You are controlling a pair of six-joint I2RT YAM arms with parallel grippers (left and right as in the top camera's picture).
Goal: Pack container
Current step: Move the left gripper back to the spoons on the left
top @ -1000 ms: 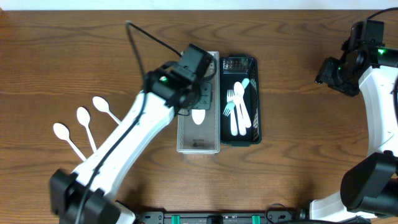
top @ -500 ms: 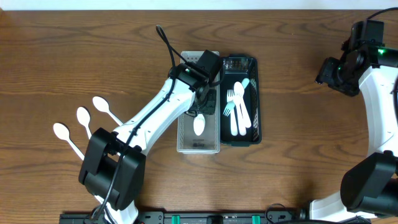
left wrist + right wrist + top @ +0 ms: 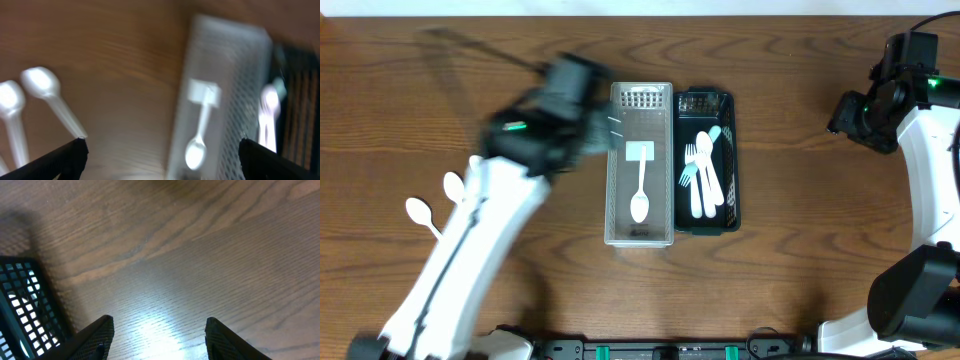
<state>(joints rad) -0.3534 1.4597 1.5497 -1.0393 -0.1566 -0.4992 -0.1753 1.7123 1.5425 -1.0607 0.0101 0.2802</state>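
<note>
Swinging left off clear basket [image 3: 640, 97] with left gripper [image 3: 161, 152] spread, empty, leaving spoon [image 3: 640, 190] newly laid inside; next, loose spoons [image 3: 418, 210] at left. Right gripper [image 3: 157, 330] parted, idle.

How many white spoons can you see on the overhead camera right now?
5. One spoon lies in the clear mesh basket and one in the black basket; three more lie on the table at left, beside the left arm, which partly hides one.
</note>
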